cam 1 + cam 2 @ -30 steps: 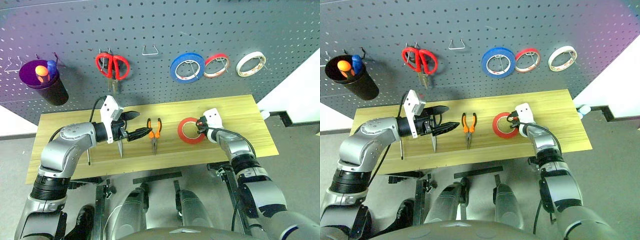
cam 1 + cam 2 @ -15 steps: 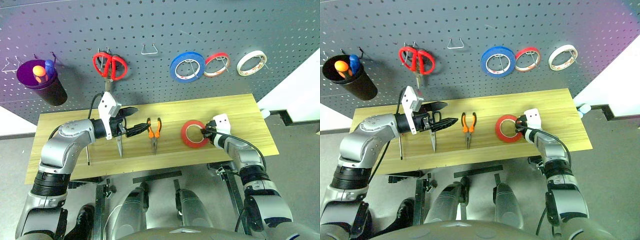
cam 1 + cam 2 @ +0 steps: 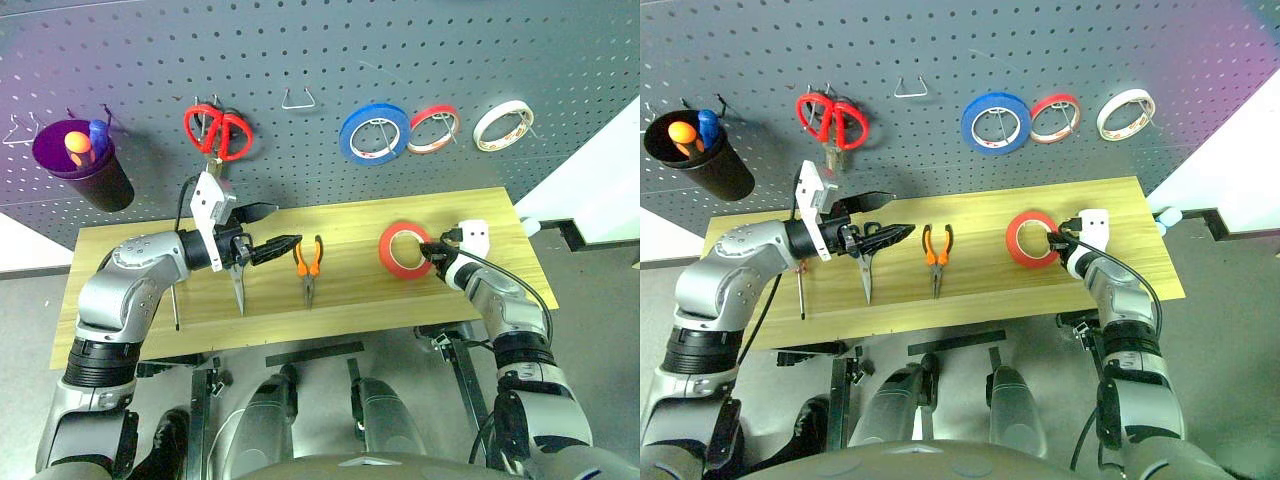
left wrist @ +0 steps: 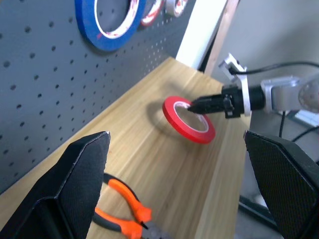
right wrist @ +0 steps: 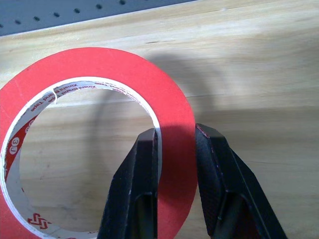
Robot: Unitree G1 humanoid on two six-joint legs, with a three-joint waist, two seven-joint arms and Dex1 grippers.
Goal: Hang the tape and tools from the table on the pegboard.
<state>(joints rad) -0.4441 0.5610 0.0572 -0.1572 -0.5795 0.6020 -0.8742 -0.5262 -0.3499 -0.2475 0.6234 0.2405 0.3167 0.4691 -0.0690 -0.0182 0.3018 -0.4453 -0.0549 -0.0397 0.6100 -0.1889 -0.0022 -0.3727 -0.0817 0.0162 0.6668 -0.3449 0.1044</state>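
We are gripping the tape (image 3: 406, 249) in our right gripper (image 5: 174, 149), one black finger inside the roll's open centre and the other outside, pinched shut on the red band. Since a second ago the roll has been travelling to our right along the table (image 3: 130, 335) and tipping up off the wood; it now is standing clear of its earlier spot beside the pliers (image 3: 308, 264), held tilted above the tabletop's right half, below the hanging blue roll (image 3: 374, 134), the smaller red roll (image 3: 433, 131) and the white roll (image 3: 502, 125). We are reading this as the pickup done and the carry toward the pegboard (image 3: 320, 60) beginning; a free hook is still to be reached, and the bare wire hook (image 3: 299, 99) left of the blue roll looks like one candidate.

Our left gripper (image 3: 268, 232) is hovering with its fingers spread wide and holding nothing, just above the dark-handled scissors (image 3: 238, 283) and left of the pliers. The screwdriver (image 3: 175, 305) is lying at the table's left, partly under our left arm. The red-handled scissors (image 3: 219, 133) and the dark cup (image 3: 90, 165) are hanging on the board. So three tools are still waiting on the wood while the tape is going first.
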